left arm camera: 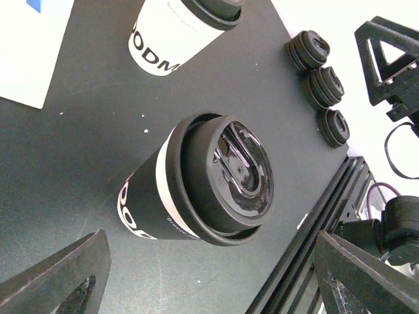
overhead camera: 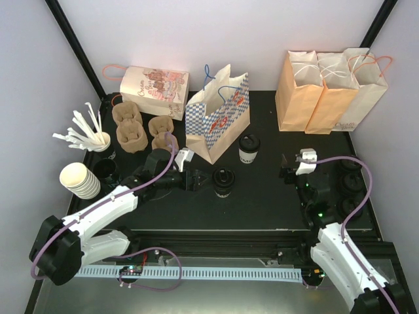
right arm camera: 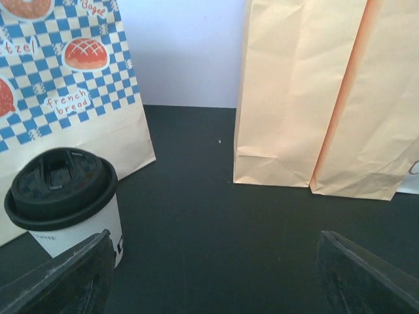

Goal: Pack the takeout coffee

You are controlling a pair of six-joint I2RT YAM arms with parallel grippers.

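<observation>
- Top external view: two lidded coffee cups stand on the black table (overhead camera: 262,196). The nearer cup (overhead camera: 224,182) sits near the centre, just off the tips of the left gripper (overhead camera: 196,178); its jaws are spread, with no contact seen. The farther cup (overhead camera: 249,148) stands just beside the blue-checked bag (overhead camera: 219,118). The right gripper (overhead camera: 288,171) is low over bare table at the right, apart from both cups, jaws parted. Three tan bags (overhead camera: 327,91) stand at the rear right; brown pulp carriers (overhead camera: 134,127) and a stack of plain cups (overhead camera: 80,180) are at the left; spare black lids (overhead camera: 347,176) lie along the right edge.
- Left wrist view: the nearer cup (left arm camera: 203,183) stands centred ahead of the two fingers (left arm camera: 59,278), which are wide apart and grip nothing. The second cup (left arm camera: 177,33) is beyond it.
- Right wrist view: fingers (right arm camera: 65,275) wide, nothing between them. The farther cup (right arm camera: 65,199) stands at the left against the checked bag (right arm camera: 65,85); tan bags (right arm camera: 314,98) are ahead.
</observation>
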